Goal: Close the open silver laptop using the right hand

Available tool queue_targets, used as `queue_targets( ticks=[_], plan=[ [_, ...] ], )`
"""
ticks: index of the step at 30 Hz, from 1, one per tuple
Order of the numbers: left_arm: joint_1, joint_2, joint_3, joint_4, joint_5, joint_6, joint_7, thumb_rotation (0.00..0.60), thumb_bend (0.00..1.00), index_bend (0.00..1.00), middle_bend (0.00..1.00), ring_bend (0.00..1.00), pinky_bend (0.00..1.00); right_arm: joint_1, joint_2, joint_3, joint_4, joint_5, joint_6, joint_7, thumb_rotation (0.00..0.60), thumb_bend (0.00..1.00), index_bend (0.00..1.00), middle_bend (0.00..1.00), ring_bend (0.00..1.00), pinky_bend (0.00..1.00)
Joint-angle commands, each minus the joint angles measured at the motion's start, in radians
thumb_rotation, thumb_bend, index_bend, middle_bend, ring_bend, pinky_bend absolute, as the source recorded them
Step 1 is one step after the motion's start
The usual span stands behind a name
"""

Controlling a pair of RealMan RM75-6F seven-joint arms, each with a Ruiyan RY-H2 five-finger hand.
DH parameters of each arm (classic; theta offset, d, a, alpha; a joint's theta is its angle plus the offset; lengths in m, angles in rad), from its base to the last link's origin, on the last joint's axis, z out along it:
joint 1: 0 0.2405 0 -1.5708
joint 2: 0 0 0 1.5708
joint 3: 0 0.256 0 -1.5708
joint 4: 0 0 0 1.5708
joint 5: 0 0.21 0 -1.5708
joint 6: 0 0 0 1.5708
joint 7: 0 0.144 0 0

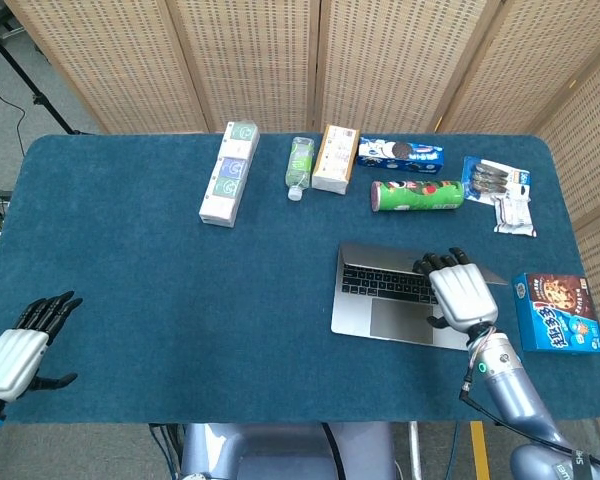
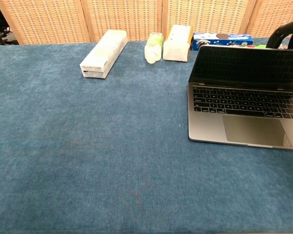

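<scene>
The silver laptop (image 1: 385,300) (image 2: 244,112) lies at the right of the blue table, its lid partly lowered over the keyboard. My right hand (image 1: 459,290) reaches over the top of the lid, fingers hooked over it and pointing away from me; the chest view shows only its dark fingertips (image 2: 284,33) over the lid's top edge. My left hand (image 1: 20,348) hovers off the table's near left corner, fingers apart and holding nothing.
Along the far side lie a long white box (image 1: 229,173), a small bottle (image 1: 299,166), a tan carton (image 1: 335,157), a cookie pack (image 1: 401,151), a green can (image 1: 416,194) and a snack packet (image 1: 501,185). A blue biscuit box (image 1: 556,312) sits right of the laptop.
</scene>
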Motion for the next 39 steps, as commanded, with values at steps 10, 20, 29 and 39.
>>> queue_targets(
  ticks=[10,20,29,39],
  plan=[
    [-0.004,0.012,0.004,-0.008,-0.007,-0.015,-0.003,0.600,0.04,0.05,0.00,0.03,0.05,-0.031,-0.024,-0.041,-0.028,-0.002,0.043,-0.025,0.600,0.02,0.24,0.22,0.28,0.15],
    [-0.006,0.018,0.006,-0.012,-0.009,-0.021,-0.003,0.600,0.03,0.05,0.00,0.03,0.05,-0.055,-0.030,-0.060,-0.031,-0.007,0.055,-0.010,0.600,0.02,0.24,0.22,0.28,0.15],
    [-0.005,0.026,0.009,-0.017,-0.009,-0.021,-0.006,0.600,0.04,0.05,0.00,0.04,0.05,-0.088,-0.067,-0.089,0.009,-0.026,0.044,0.043,0.600,0.02,0.24,0.22,0.28,0.15],
    [-0.006,0.032,0.011,-0.025,-0.012,-0.028,0.001,0.600,0.03,0.05,0.00,0.04,0.05,-0.121,-0.130,-0.117,0.100,-0.039,0.011,0.105,0.600,0.02,0.24,0.22,0.28,0.15]
  ],
)
